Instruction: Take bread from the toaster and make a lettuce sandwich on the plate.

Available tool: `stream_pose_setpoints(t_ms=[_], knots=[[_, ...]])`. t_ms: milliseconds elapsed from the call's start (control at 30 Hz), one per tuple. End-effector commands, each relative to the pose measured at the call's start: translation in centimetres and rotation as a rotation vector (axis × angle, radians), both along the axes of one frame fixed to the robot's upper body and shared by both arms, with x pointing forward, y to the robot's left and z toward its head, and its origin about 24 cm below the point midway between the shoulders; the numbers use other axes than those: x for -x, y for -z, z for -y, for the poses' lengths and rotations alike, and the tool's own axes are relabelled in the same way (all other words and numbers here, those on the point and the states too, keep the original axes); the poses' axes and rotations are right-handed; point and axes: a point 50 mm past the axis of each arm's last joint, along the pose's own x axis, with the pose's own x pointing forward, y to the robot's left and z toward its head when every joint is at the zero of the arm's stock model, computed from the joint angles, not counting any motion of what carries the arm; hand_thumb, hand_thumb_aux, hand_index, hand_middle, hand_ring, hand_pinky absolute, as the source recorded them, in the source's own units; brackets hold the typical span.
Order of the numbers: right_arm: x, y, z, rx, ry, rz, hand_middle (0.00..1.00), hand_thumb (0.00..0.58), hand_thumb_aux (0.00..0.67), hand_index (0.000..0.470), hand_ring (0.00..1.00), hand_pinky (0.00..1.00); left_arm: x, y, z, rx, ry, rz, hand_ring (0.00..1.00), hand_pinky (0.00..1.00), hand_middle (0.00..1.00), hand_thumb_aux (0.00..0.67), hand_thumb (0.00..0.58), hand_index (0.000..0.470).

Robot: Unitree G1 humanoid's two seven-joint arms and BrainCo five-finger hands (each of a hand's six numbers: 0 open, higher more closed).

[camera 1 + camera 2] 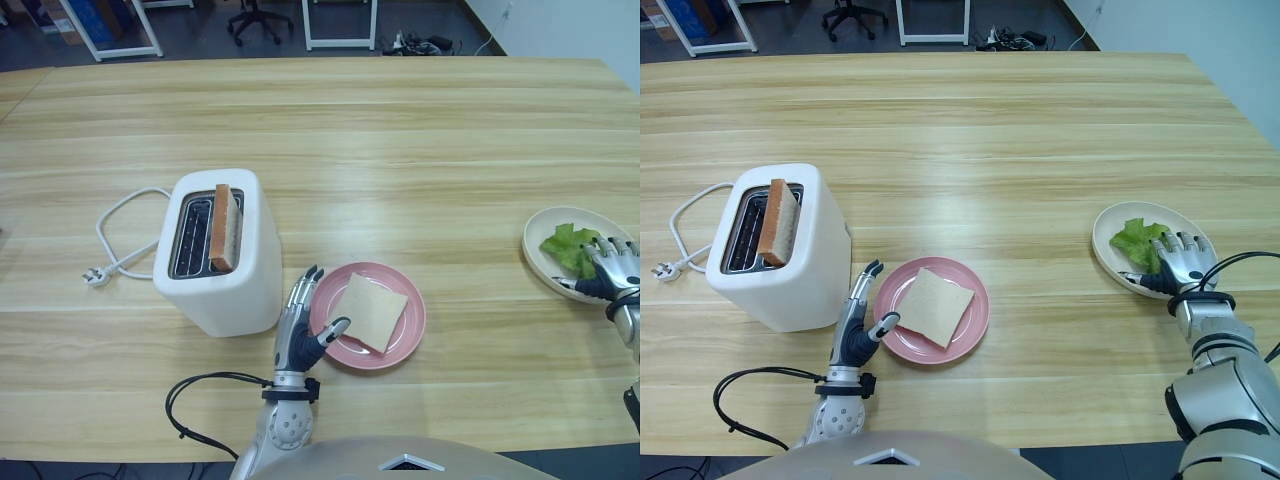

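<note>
Two slices of bread are in play on a wooden table (400,150). A flat slice (368,312) lies on a pink plate (412,338) near the front, centre. An upright slice (226,228) stands in the slot of a white toaster (225,290) just L of the plate, approx. half of it sticking out. The toaster's white cord (115,225) trails off to the L.

The L hand (298,335) is between toaster and pink plate, just beside the plate's L rim. Its fingers (305,287) are straight and spread, holding nothing.

Well apart, at the R edge, a pale dish (1105,245) holds a green lettuce leaf (1137,243). The R hand (1185,265) sits over the dish's near-R side, touching the leaf; it hasn't closed on the leaf yet.

Step in hand, by my reading: the base slice is down and the lettuce pickup comes now, so approx. a third done. The next move prob. needs the R hand to get a firm but gentle hold on the lettuce leaf. It must then lift it clear of the pale dish, carry it L across the table & lay it on the flat slice w/o nudging the bread. After that, the upright slice goes on top.
</note>
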Motion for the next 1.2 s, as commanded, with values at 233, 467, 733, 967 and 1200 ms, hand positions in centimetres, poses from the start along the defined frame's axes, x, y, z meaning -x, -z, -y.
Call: stream_pose_setpoints(t_ms=[233,467,733,967,1200], knots=[[-0.6,0.1,-0.7,-0.032,-0.012,0.001,0.00,0.580,0.670,0.470,0.00,0.00,0.6,0.2,0.2,-0.021,0.010,-0.023,0.00,0.00,0.00,0.000,0.000,0.000],[-0.7,-0.7,-0.6,-0.046,-0.053,0.064,0.00,0.580,0.670,0.470,0.00,0.00,0.6,0.3,0.2,-0.020,0.010,-0.028,0.00,0.00,0.00,0.000,0.000,0.000],[-1.1,-5.3,-2.1,-0.107,-0.286,0.383,0.00,0.580,0.670,0.470,0.00,0.00,0.2,0.6,0.2,0.002,-0.004,-0.021,0.00,0.00,0.00,0.000,0.000,0.000],[-0.5,-10.2,-10.7,-0.197,-0.610,0.548,0.00,0.580,0.670,0.470,0.00,0.00,-0.5,0.8,0.4,0.034,-0.009,-0.012,0.00,0.00,0.00,0.000,0.000,0.000],[-0.1,-8.7,-20.0,-0.388,-0.842,0.474,0.00,0.580,0.670,0.470,0.00,0.00,-1.5,0.8,0.2,0.074,-0.010,-0.001,0.00,0.00,0.00,0.000,0.000,0.000]])
